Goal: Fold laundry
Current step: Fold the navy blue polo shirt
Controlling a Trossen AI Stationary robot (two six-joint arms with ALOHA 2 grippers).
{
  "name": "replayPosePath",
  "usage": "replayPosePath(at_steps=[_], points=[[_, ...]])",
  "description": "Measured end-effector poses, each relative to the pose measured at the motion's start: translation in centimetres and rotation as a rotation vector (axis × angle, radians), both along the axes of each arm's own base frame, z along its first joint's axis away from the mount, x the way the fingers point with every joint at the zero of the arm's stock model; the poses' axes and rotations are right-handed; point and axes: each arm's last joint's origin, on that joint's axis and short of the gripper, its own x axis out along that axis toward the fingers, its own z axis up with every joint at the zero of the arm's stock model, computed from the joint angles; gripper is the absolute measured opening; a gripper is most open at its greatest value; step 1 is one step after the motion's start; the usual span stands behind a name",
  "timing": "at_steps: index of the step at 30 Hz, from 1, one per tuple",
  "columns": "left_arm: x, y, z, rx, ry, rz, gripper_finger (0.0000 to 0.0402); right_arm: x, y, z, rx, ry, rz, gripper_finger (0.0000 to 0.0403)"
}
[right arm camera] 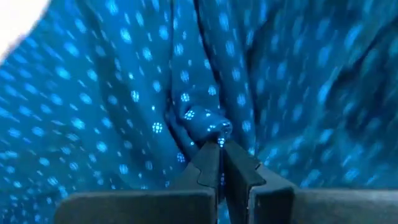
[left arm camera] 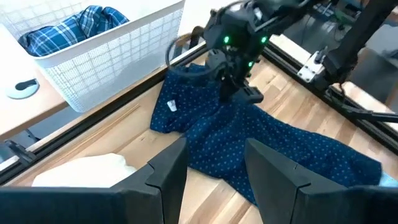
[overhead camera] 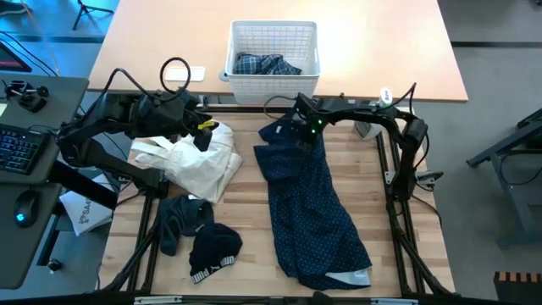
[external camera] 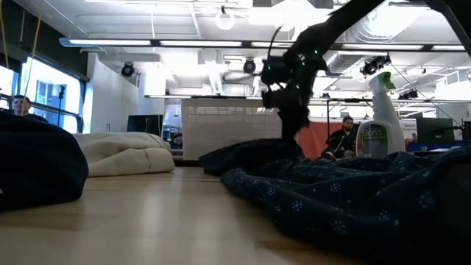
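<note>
A: What lies on the table (overhead camera: 237, 229), biggest thing first?

B: The navy dotted shirt (overhead camera: 309, 212); it stretches from just below the basket, at about one o'clock from the table's middle, down to five o'clock near the front edge; a pale lining shows at its lower corner.

A: And next in size?

B: A cream cloth (overhead camera: 193, 161), bunched at nine to ten o'clock; then the white lattice basket (overhead camera: 273, 78) at twelve o'clock on the far desk, with the plaid shirt (overhead camera: 267, 64) crumpled inside it.

A: The small dark pieces?

B: Two at seven o'clock; a dark grey piece (overhead camera: 178, 222) just under the cream cloth, and a black piece (overhead camera: 213, 248) with a white-striped hem touching it, nearer the front edge.

A: Where are the grippers?

B: The right gripper (right arm camera: 219, 144) sits on the top end of the navy shirt, clenched, its fingertips pinching a small fold of the dotted fabric; the low view shows it above the heap, the cloth rising to it.

A: And the left?

B: The left gripper (left arm camera: 214, 165) hovers over the cream cloth at ten o'clock, fingers spread apart, grasping nothing.

A: Anything smaller?

B: A spray bottle (external camera: 374, 121) stands beyond the shirt at the right.
</note>
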Motion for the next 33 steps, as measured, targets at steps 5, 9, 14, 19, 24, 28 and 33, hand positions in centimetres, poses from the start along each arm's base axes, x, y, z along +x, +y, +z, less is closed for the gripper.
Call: replayPosePath(at_steps=[5,9,14,19,24,28,33], points=[[1.6,0.6,-0.9,0.017,0.072,0.027,0.0147,2.8,-1.0,3.7,-0.209,-0.207,0.034,0.0],[2.6,1.3,-2.1,0.01,0.168,0.048,0.0147,3.6,-2.7,5.7,-0.389,-0.301,-0.083,0.0],[3.1,1.9,-3.5,0.016,0.327,0.105,0.0147,2.4,-3.9,4.5,-0.397,-0.262,-0.128,0.0],[3.5,2.5,-4.3,0.028,0.398,0.165,0.0147,0.5,-4.5,1.4,-0.416,-0.129,-0.214,0.0007],[4.2,2.9,-4.7,0.03,0.408,0.174,0.0147,-0.3,-5.1,1.8,-0.394,-0.068,-0.251,0.0071],[4.4,3.1,-4.8,0.018,0.411,0.167,0.0147,-1.2,-5.8,4.4,-0.363,-0.02,-0.276,0.014],[4.5,3.0,-4.9,0.002,0.409,0.162,0.0147,-2.1,-4.0,8.2,-0.255,-0.179,-0.155,0.0199]])
